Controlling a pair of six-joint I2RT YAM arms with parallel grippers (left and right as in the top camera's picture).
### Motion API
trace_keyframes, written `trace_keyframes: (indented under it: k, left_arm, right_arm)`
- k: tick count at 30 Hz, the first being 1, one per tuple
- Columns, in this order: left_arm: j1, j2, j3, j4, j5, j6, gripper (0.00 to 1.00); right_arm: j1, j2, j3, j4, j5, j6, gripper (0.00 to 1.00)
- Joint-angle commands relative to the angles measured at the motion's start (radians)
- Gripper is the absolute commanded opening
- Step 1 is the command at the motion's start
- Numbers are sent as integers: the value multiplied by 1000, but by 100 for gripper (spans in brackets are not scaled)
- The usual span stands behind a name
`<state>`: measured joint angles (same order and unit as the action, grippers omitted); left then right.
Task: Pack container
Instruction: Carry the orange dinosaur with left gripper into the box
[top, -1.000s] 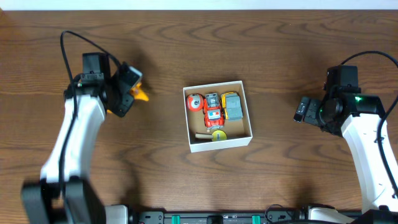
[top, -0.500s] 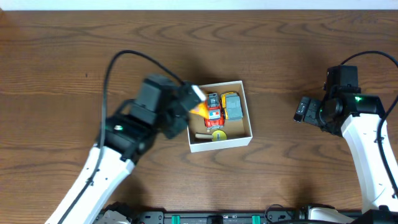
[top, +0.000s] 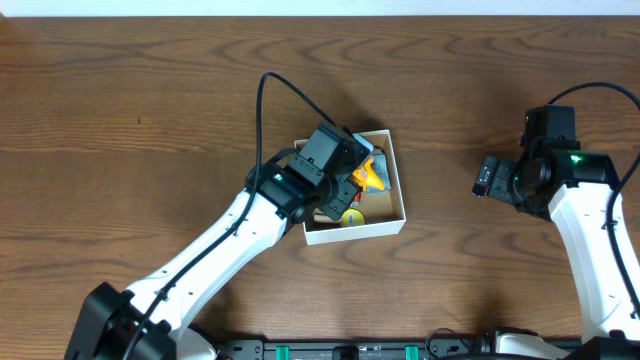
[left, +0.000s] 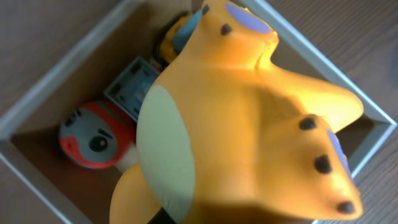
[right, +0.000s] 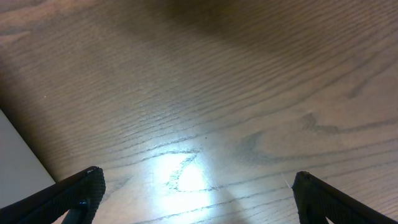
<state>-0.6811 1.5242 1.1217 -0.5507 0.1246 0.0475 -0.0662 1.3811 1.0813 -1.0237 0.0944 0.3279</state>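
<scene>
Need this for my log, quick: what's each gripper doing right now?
Left gripper: closed on the orange toy, above the container.
Right gripper: open, holding nothing.

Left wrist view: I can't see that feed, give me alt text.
An orange toy with a pale green belly and dark spots fills the frame, close above the open container. Beneath it lie a round red toy with a face and a grey toy car.
</scene>
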Motion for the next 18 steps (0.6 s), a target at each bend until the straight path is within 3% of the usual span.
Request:
trace_keyframes:
  k: [1,13,14,16,18]
  left_arm:
    - [-1,0,4,-10,-1,-64,6]
    - [-22,0,4,-161,-1,-64,6]
    - [-22,0,4,-160,-1,-64,9]
    - [-22,0,4,-159,-1,-64,29]
    - [-22,0,4,-159,-1,-62,39]
  right_arm:
    - [-10,1,-3,2,13,-11,99]
    - [-10,1,-3,3,13,-11,99]
    - [-10,1,-3,3,13,-11,99]
    - [-10,1,-3,2,13,-11,99]
    - [-10,1,-3,-1,13,-11,99]
